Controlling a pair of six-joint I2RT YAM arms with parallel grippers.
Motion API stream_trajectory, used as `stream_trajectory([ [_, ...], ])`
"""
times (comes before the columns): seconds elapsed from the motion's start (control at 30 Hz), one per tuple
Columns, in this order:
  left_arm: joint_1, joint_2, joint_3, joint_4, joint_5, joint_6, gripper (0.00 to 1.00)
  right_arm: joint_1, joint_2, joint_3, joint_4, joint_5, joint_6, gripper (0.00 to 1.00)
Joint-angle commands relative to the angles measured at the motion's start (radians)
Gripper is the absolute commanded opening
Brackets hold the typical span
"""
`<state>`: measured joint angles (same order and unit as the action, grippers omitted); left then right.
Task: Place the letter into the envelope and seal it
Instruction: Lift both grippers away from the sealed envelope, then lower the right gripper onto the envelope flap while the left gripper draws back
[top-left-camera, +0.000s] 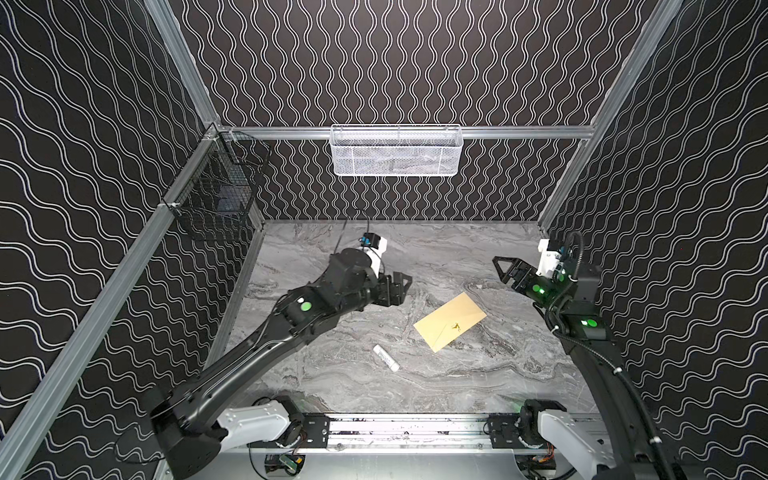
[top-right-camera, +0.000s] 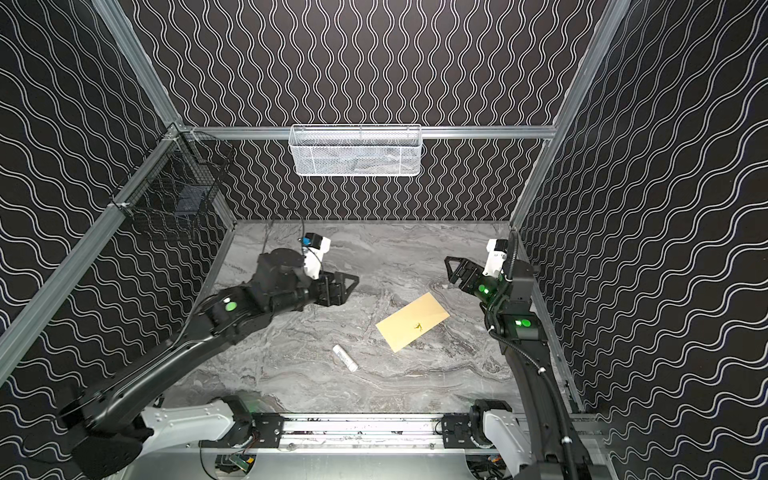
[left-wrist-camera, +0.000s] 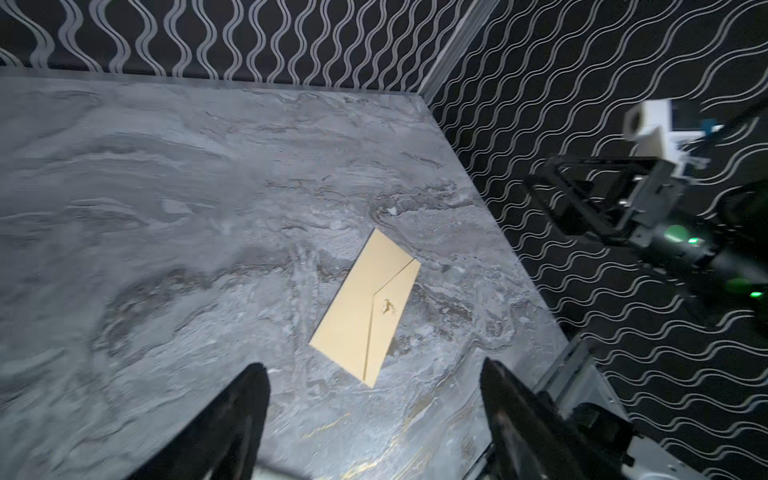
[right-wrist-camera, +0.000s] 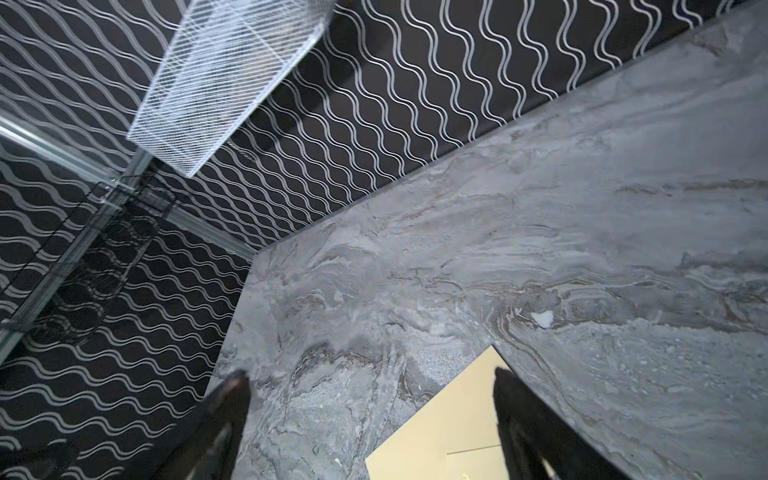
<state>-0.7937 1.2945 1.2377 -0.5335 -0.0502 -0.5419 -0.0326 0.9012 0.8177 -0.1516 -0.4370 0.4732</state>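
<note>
Grey marble tabletop (top-left-camera: 332, 374), with envelope (top-left-camera: 450, 321) flat right of centre, flap folded down, gold mark at its tip. No letter visible, presumably inside. Left gripper (top-left-camera: 401, 286) and right gripper (top-left-camera: 500, 268) hovering either side, fingers apart, empty. Not yet finished.

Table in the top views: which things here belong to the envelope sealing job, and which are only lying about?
For the job:
- envelope, lying flat, flap down
- letter: not in view

Lying about:
- white tube
- white mesh basket
- black wire basket
</note>
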Motion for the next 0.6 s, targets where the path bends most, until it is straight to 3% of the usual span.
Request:
stream_trajectory([
  [0.0, 0.002, -0.052, -0.010, -0.202, -0.065, 0.071, 0.84, 0.001, -0.055, -0.020, -0.016, -0.067, -0.039, 0.94],
  [0.13, 0.002, -0.126, -0.066, -0.281, -0.049, 0.075, 0.84, 0.008, -0.034, 0.008, -0.175, -0.158, -0.060, 0.99],
  [0.23, 0.002, -0.165, -0.118, -0.325, -0.020, 0.039, 0.85, 0.070, -0.026, -0.024, -0.236, -0.194, -0.079, 0.99],
  [0.37, 0.002, -0.204, -0.189, -0.392, -0.030, -0.026, 0.85, 0.248, -0.019, -0.116, -0.271, 0.009, -0.056, 0.99],
  [0.43, 0.002, -0.229, -0.226, -0.392, -0.025, -0.063, 0.84, 0.255, 0.093, -0.119, -0.374, 0.057, -0.010, 0.99],
  [0.57, 0.002, -0.274, -0.281, -0.372, -0.025, -0.109, 0.84, 0.261, 0.219, -0.180, -0.314, 0.112, 0.070, 0.98],
])
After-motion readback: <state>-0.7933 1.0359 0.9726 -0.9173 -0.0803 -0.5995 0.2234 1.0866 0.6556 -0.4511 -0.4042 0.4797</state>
